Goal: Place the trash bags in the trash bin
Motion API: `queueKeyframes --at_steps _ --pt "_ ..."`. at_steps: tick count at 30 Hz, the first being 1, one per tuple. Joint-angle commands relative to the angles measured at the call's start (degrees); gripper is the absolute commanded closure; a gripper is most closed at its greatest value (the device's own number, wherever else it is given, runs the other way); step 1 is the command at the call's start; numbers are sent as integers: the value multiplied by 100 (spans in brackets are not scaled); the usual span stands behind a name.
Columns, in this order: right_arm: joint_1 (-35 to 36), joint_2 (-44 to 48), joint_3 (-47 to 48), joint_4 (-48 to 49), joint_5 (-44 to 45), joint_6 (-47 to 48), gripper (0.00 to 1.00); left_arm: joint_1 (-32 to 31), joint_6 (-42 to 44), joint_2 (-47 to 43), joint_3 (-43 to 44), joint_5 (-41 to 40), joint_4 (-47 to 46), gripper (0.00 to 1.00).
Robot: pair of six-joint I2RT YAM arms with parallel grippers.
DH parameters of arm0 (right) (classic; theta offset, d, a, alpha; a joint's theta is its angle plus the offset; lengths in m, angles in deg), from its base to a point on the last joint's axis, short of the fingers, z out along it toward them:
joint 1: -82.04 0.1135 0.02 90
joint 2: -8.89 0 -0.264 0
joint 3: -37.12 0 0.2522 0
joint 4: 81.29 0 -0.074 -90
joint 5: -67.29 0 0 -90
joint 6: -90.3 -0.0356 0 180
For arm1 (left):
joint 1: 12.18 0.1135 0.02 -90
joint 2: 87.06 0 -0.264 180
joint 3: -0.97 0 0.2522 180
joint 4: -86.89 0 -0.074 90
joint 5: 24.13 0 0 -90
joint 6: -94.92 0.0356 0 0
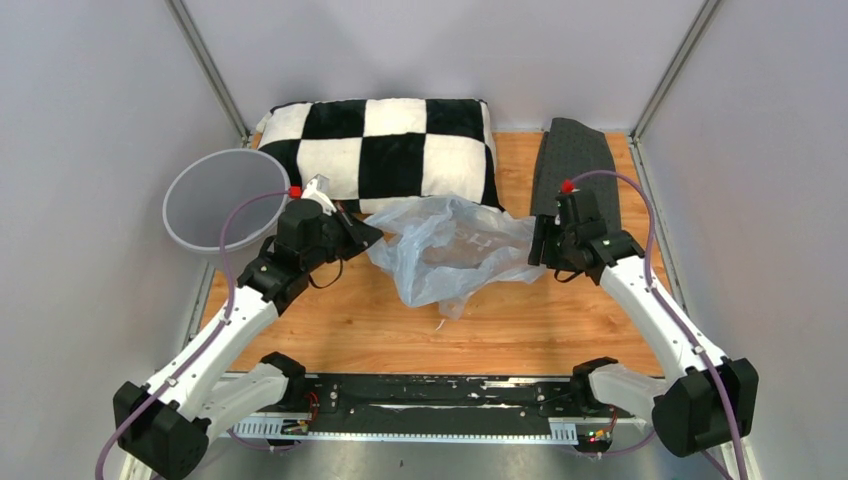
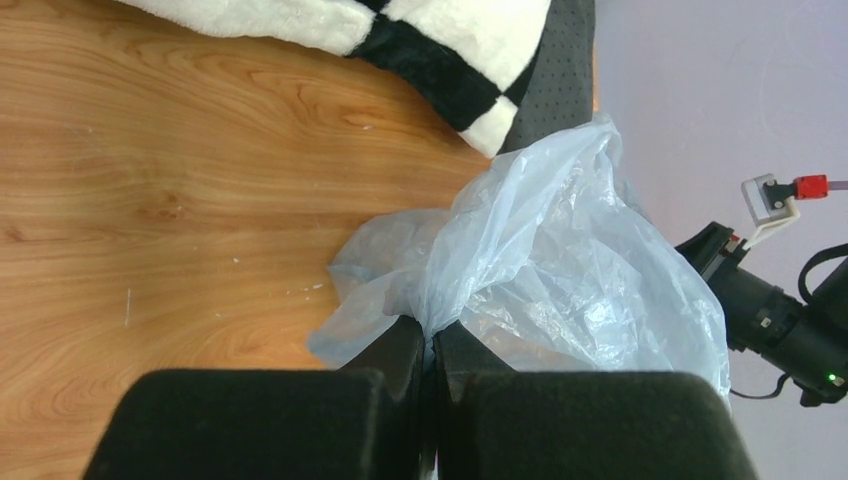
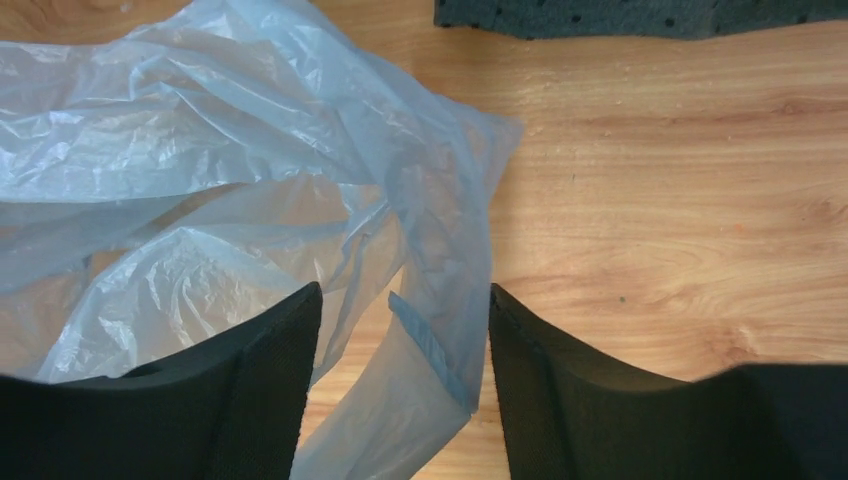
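The left arm [image 1: 230, 320] reaches up from its base and bends in toward the middle. The left gripper [image 2: 432, 340] is squeezed tight on a fold of the trash bag [image 2: 560, 260]. The right arm [image 1: 655, 305] leans in from the other side. The right gripper [image 3: 400, 300] points down, its two fingers held wide apart.

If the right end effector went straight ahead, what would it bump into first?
Most likely the trash bag. The open right end effector points right at it, and the bag's crinkly edge lies between its fingers.
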Motion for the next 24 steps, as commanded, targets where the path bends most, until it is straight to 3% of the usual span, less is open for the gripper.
queueKeyframes --at_steps 1,4,6,8,11,14,16,17,19,21,24 --pt "-269 139 -103 473 -42 -133 40 23 134 -95 125 76 176 100" --pt "-287 156 11 464 180 -21 65 23 165 -50 228 86 213 100" --pt "-291 79 330 453 173 112 95 23 146 91 435 97 156 100" --pt "-291 -162 1184 318 37 313 100 23 125 505 1071 223 -14 100" --pt "-225 -772 3710 -216 -175 670 100 -103 231 1688 3359 740 104 100" --pt "85 -1288 7127 -623 -390 1078 100 -779 1006 3119 6892 538 1128 100" --pt "318 -1286 8287 -456 -594 1159 100 -1309 1491 3687 8923 309 1597 100" --pt "324 -1141 8392 -281 -690 1115 100 -1404 1505 3781 9224 258 1584 100" --pt "324 -602 7559 242 -895 1023 100 -1453 1616 3633 8838 79 1322 100" --pt "324 12 5795 745 -829 964 100 -1454 1808 3263 7612 -204 911 100" --pt "329 140 3743 768 -728 810 100 -1445 1950 3195 5878 -346 788 100"
